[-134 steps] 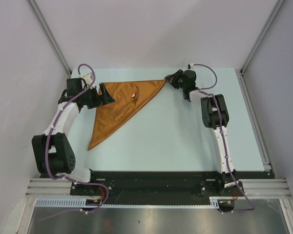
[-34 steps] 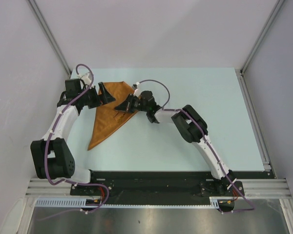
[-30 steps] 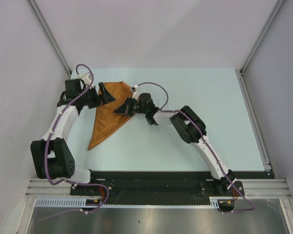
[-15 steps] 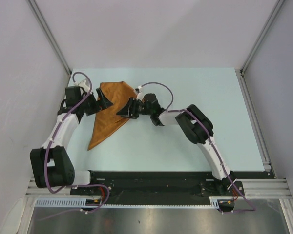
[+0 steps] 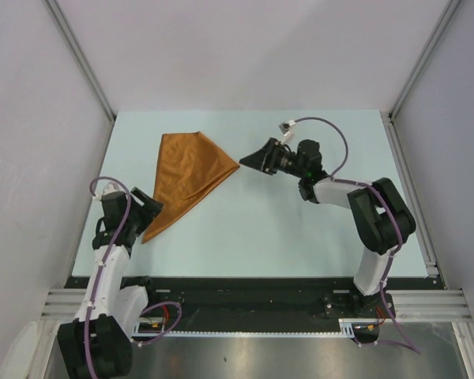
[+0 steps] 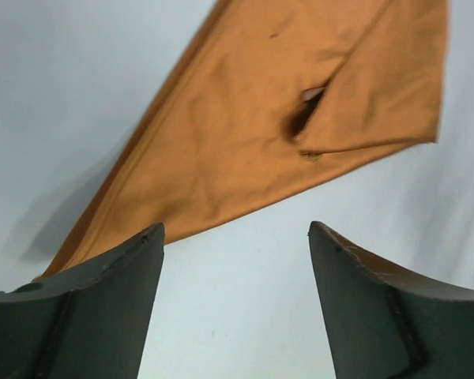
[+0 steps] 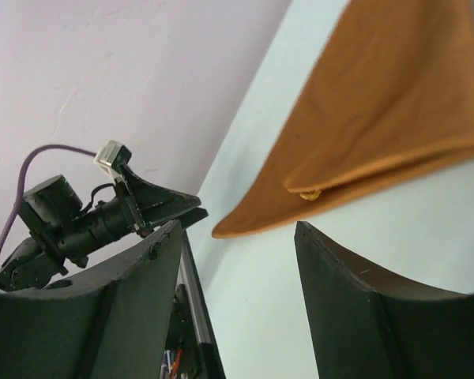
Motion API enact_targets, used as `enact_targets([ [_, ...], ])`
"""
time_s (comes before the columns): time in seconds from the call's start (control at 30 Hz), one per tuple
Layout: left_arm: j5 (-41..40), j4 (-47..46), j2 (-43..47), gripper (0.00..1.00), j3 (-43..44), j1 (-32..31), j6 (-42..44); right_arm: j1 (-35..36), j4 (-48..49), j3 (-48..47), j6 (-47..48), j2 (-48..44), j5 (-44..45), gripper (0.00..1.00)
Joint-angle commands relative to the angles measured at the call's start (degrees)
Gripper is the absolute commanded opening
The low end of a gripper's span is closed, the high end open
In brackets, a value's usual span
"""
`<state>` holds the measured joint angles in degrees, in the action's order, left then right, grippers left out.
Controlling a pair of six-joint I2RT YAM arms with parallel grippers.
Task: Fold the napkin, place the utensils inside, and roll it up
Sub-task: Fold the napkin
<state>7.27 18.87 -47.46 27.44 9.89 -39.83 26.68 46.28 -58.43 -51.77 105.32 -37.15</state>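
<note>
Napkin [image 5: 188,170] lies folded on the counter [image 5: 300,229] as a long wedge. Its narrow tip is just beside the left hand [image 5: 148,212], and its long axis runs up and away from that hand toward the broad far end. In the left wrist view the cloth fills the space ahead of the left hand's fingertips, slanting away to the right.

The right hand [image 5: 254,158] sits just off the wedge's side corner, pointing at it, with the cloth straight ahead of its fingers. Both hands are spread wide and grip nothing.

The utensils [image 7: 308,193] are almost wholly hidden. Only a small copper tip peeks from under the folded flap, at the edge facing the right hand, and the left wrist view shows a dark gap where the flap lifts over them.

Loading looks done, but the narrow tip still seems to need folding in before rolling. The right hand is nearer the flap and the buried metal. The left hand is nearer the tip, so it looks better placed to fold that end in.
</note>
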Motion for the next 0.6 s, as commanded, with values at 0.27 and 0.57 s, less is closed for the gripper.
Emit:
enact_targets([
  [0.27,-15.88,13.91,7.47,0.71,-5.73,1.44,-17.37,-9.27,0.12,12.37,2.81,-13.3,-3.99,0.64],
  [0.57,-13.68,9.87,3.6,0.62,-8.1,4.79,-21.07,-11.47,6.62,12.91,-2.28,-10.14,-6.62,0.64],
])
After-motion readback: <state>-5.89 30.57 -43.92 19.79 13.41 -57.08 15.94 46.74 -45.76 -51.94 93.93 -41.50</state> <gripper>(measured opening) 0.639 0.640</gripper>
